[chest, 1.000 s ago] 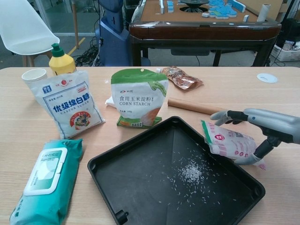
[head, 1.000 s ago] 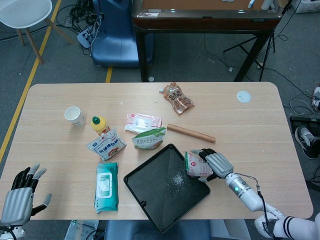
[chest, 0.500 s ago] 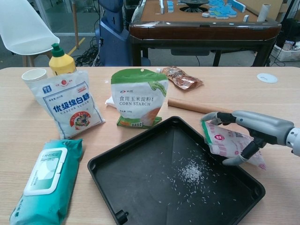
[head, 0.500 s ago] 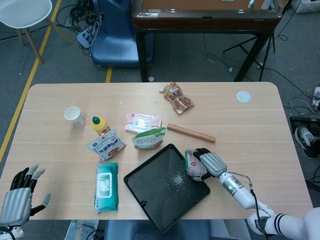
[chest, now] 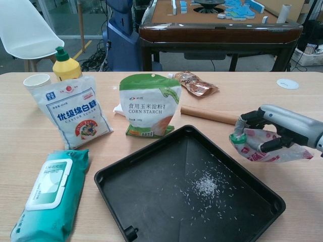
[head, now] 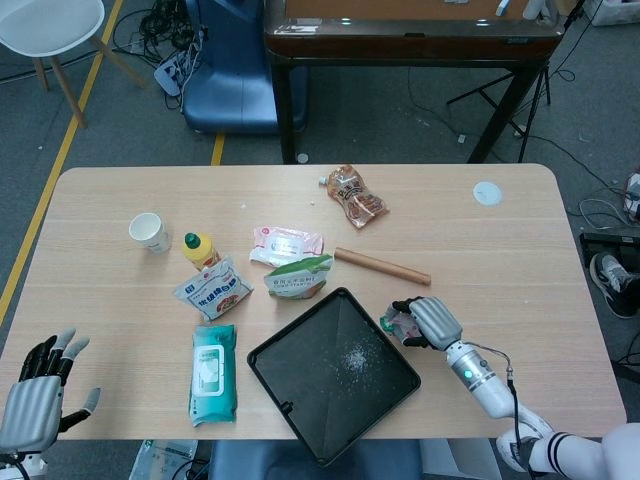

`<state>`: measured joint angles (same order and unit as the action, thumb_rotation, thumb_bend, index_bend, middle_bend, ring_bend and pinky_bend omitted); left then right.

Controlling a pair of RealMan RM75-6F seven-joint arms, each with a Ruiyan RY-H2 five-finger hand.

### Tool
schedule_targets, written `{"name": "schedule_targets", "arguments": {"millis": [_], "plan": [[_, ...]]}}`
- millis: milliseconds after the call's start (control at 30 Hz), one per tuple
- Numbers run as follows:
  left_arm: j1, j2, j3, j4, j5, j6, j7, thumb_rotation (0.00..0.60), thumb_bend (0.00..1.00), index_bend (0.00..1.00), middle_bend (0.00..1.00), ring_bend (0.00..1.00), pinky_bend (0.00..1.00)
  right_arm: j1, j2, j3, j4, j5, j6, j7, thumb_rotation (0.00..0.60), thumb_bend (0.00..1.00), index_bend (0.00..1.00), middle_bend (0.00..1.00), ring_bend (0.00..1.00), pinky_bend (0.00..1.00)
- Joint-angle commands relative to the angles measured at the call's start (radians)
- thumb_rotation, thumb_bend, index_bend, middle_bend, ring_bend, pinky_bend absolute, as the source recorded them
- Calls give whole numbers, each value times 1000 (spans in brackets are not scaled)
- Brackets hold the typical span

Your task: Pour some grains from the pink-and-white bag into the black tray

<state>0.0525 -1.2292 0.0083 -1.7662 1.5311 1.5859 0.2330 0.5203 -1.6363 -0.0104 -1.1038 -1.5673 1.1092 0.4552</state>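
1. A wooden table (chest: pixel 30 136) seen from the robot's head and chest cameras, with a black tray (chest: pixel 151 212) near the front edge.
2. The right hand (chest: pixel 275 132) grips the pink-and-white bag (chest: pixel 255 146), fingers wrapped round its upper part and crumpling it. The bag hangs just beside the tray's right edge, near the far right corner, with its mouth end turned toward the tray.
3. The left hand (head: pixel 40 385) sits at the table's near left corner, well apart from everything, fingers spread and holding nothing.
4. The bag looks like thin, soft plastic film that creases under the fingers. It seems light and partly full, so the contents will likely shift as it tilts. The film may be slippery. A hold round the middle or lower body, leaving the mouth free, looks the safest place to grip for pouring.
5. The tray holds a small heap of white grains (chest: pixel 206 185) right of its centre, with loose grains scattered around it. The rest of the tray floor is bare.
6. Behind the tray stands a green-and-white corn starch pouch (chest: pixel 150 103), upright and sealed. Left of it leans a white sugar bag (chest: pixel 73 111). A paper cup (chest: pixel 37 81) stands at the far left; whether it holds anything cannot be seen.
7. A teal wipes pack (chest: pixel 48 189) lies left of the tray.
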Motion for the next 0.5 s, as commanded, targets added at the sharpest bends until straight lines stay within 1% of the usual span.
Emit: {"name": "schedule_targets", "arguments": {"millis": [33, 133, 267, 367, 500], "plan": [[0, -1, 1, 0, 1, -1, 1, 600, 279, 164, 65, 0, 38, -26, -14, -18, 56, -59, 98, 103, 600, 567, 549, 536, 492, 445], [-1, -2, 1, -1, 0, -2, 3, 600, 278, 164, 65, 0, 37, -47, -57, -20, 143, -92, 190, 172, 600, 567, 549, 537, 492, 445], [-2, -1, 0, -5, 3, -1, 8, 600, 278, 164, 65, 0, 37, -64, -108, -27, 250, -116, 263, 274, 600, 566, 549, 533, 492, 445], [-2, -2, 0, -7, 3, -1, 12, 600, 278, 164, 65, 0, 36, -73, -148, -29, 324, -121, 292, 314, 600, 550, 536, 501, 476, 445], [-1, -1, 1, -11, 3, -1, 17, 600, 278, 164, 65, 0, 35, -76, -190, -41, 398, -128, 299, 372, 600, 467, 455, 435, 419, 422]]}}
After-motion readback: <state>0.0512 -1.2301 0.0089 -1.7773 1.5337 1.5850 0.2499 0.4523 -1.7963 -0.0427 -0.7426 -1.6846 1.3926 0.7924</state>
